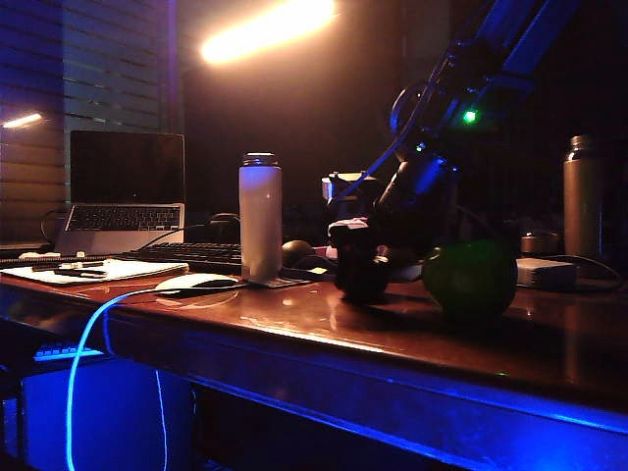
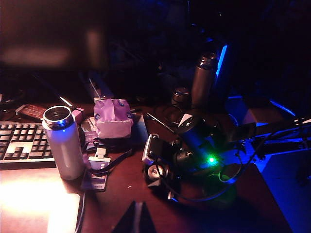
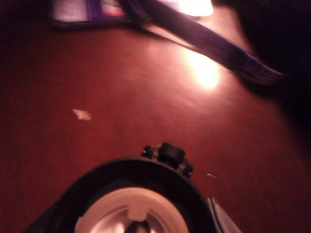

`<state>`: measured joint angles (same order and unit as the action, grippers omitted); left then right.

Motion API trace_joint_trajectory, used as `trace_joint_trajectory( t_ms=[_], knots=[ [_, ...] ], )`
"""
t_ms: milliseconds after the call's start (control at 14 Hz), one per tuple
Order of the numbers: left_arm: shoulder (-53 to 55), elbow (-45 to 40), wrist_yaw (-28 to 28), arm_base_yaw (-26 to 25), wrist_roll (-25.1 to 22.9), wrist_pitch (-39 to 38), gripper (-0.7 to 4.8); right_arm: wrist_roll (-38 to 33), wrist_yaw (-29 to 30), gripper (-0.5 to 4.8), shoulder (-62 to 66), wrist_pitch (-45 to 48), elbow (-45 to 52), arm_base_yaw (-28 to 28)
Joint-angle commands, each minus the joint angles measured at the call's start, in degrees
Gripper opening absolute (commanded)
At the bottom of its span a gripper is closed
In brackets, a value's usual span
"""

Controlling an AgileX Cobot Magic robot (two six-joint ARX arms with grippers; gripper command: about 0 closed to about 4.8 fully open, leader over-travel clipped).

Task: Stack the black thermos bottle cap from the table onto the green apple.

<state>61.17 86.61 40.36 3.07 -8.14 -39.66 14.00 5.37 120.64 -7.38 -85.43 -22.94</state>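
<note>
We find the right tool [image 1: 361,263] lowered over the black thermos bottle cap [image 3: 132,204], its grip unclear; the green apple [image 1: 471,280] lies just right. The left tool [image 2: 137,221] is farther off, state unclear.

The table [image 1: 324,329] looks like polished reddish-brown wood, glossy enough to mirror the lamp glare, and up close in the right wrist view its surface [image 3: 146,97] is smooth. The white thermos [image 1: 260,221] has a smooth satin body with a bright metal rim [image 2: 58,115], while the tall dark bottle [image 1: 583,196] shows a dull brushed-metal sheen. The green apple [image 1: 471,280] has glossy skin, and the black thermos bottle cap [image 3: 138,194] looks like matt black plastic with a pale smooth inner lining.
</note>
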Motion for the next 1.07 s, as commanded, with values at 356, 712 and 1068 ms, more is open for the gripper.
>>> trace_joint_trajectory(
  t_ms=[356,712,1068],
  knots=[
    [-0.13,0.28,0.20,-0.02,-0.20,0.70,-0.03,-0.09,-5.88,2.91,-5.81,-1.09,-0.20,-0.04],
    [-0.15,0.28,0.22,-0.02,0.02,0.61,-0.03,-0.07,-5.84,2.91,-19.04,-11.04,-0.20,-0.04],
    [-0.15,0.28,0.46,-0.02,0.02,0.52,-0.03,-0.07,-5.81,2.91,-28.17,-29.79,-0.15,-0.02]
  ],
)
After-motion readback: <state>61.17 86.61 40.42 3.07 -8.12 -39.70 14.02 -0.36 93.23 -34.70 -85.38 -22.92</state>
